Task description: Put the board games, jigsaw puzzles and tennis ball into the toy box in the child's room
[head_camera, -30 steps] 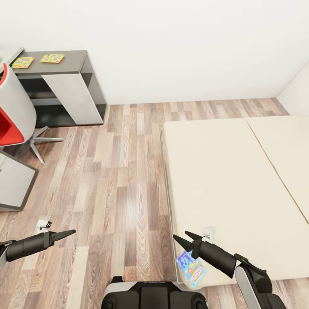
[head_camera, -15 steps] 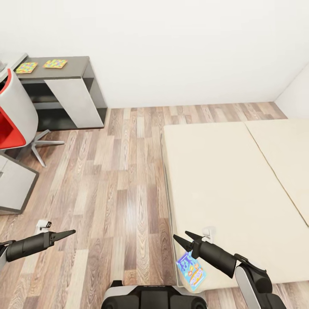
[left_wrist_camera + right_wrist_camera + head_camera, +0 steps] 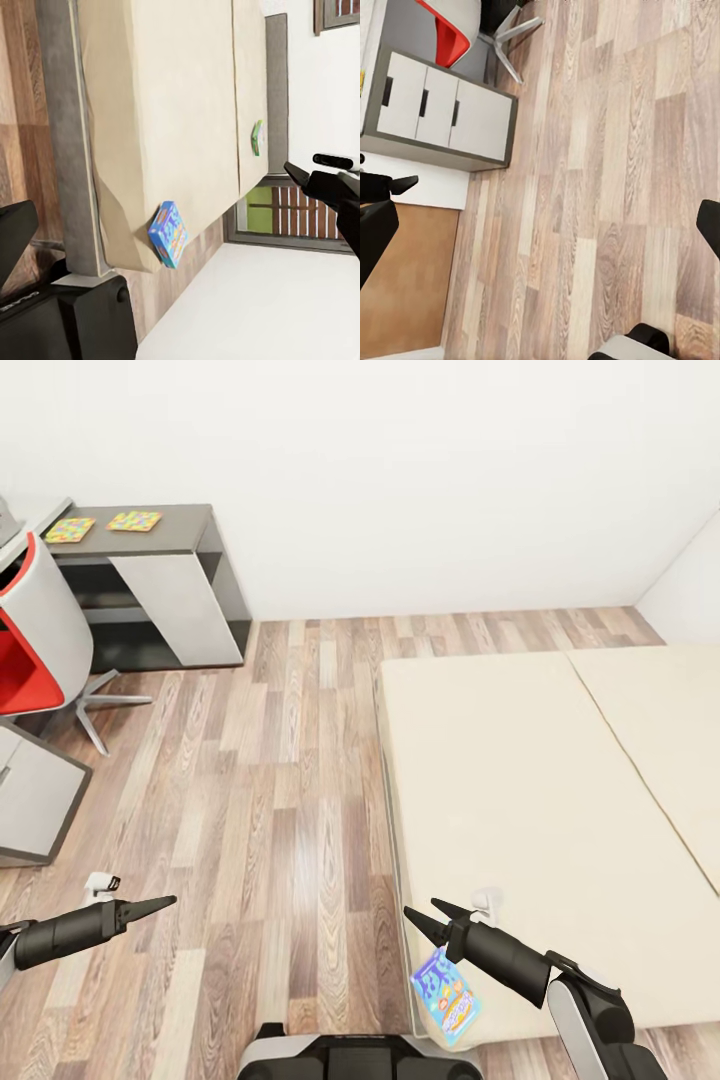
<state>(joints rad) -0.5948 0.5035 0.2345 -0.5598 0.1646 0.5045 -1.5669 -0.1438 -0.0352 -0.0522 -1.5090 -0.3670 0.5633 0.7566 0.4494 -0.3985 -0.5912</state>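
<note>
A bright blue board game point(image 3: 446, 992) lies on the near corner of the beige bed point(image 3: 540, 800), just below my right gripper point(image 3: 420, 910), which is open and holds nothing. A white-and-green board game point(image 3: 257, 138) rests further along the mattress, and the blue board game point(image 3: 169, 234) shows again at the bed's corner. Two jigsaw puzzles point(image 3: 70, 529) point(image 3: 134, 520) lie on the dark grey section of the table point(image 3: 185, 518) at the far left. My left gripper point(image 3: 170, 902) hangs open over the wood floor. The toy box and tennis ball are out of view.
A red-and-white swivel chair point(image 3: 30, 640) stands by the table, with a grey drawer unit point(image 3: 35, 790) nearer to me. Wood-plank floor point(image 3: 290, 780) stretches between the furniture and the bed. White walls close off the far side.
The whole view has shifted: table, chair and bed sit lower and slightly to the right in the picture, so the camera moved. Both grippers keep their poses.
</note>
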